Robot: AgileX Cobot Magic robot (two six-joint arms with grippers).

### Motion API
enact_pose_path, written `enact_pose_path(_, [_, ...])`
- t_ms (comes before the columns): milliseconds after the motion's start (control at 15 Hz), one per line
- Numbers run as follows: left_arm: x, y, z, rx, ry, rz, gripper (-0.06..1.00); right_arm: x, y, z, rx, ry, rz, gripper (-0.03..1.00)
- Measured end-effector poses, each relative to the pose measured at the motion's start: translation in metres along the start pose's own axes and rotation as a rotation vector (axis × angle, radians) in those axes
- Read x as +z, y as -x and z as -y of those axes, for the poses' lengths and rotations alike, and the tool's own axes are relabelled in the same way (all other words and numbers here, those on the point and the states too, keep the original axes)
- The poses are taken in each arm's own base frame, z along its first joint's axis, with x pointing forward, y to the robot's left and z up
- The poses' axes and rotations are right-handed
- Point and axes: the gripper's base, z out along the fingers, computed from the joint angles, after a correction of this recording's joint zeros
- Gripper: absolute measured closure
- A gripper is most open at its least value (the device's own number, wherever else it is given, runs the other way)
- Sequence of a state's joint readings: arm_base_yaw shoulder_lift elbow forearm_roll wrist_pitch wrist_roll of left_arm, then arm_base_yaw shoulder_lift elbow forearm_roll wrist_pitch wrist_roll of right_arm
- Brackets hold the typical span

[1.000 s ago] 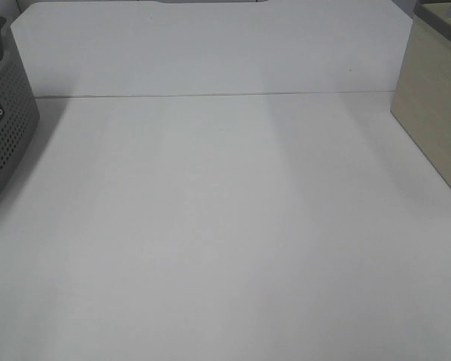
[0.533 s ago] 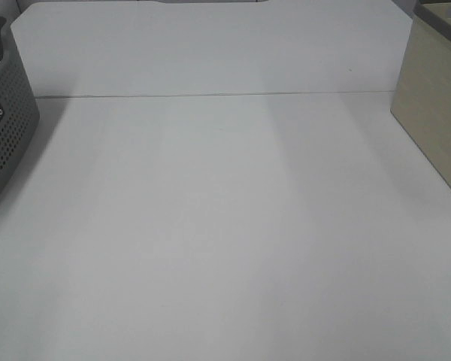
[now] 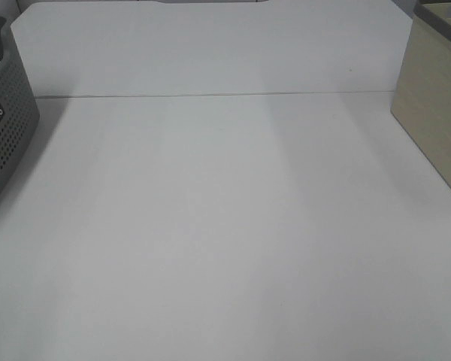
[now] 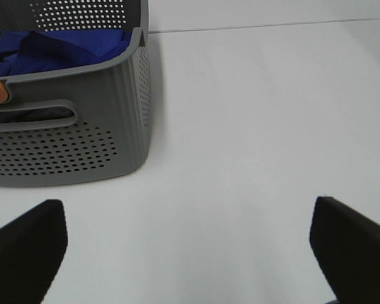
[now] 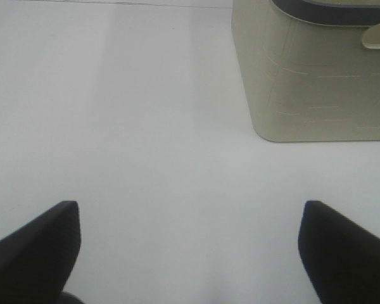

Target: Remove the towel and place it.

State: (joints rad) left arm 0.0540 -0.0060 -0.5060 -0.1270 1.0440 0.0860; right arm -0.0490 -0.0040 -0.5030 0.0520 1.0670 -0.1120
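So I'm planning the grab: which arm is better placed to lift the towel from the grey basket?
Left, probably. The left gripper, open, faces the basket holding the towel; the right gripper, also open, faces only the beige bin.

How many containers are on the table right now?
2. A grey perforated basket sits at the table's left edge with the blue towel inside; a beige bin stands at the right edge. More could lie outside the views.

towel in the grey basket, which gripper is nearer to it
Left. The left gripper hangs open in front of the grey perforated basket holding the blue towel; the right gripper faces the beige bin at the opposite side, no towel in its view.
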Motion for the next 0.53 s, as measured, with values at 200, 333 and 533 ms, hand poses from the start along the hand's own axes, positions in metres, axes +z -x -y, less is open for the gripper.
enact_pose_path(200, [0.0000, 0.0000, 0.0000, 0.002, 0.000, 0.000, -0.04, 0.0000, 0.0000, 0.0000, 0.000, 0.000, 0.000, 0.07])
enact_pose_path(333, [0.0000, 0.0000, 0.0000, 0.002, 0.000, 0.000, -0.04, 0.0000, 0.0000, 0.0000, 0.000, 0.000, 0.000, 0.07])
enact_pose_path(533, [0.0000, 0.0000, 0.0000, 0.002, 0.000, 0.000, -0.04, 0.0000, 0.0000, 0.0000, 0.000, 0.000, 0.000, 0.07])
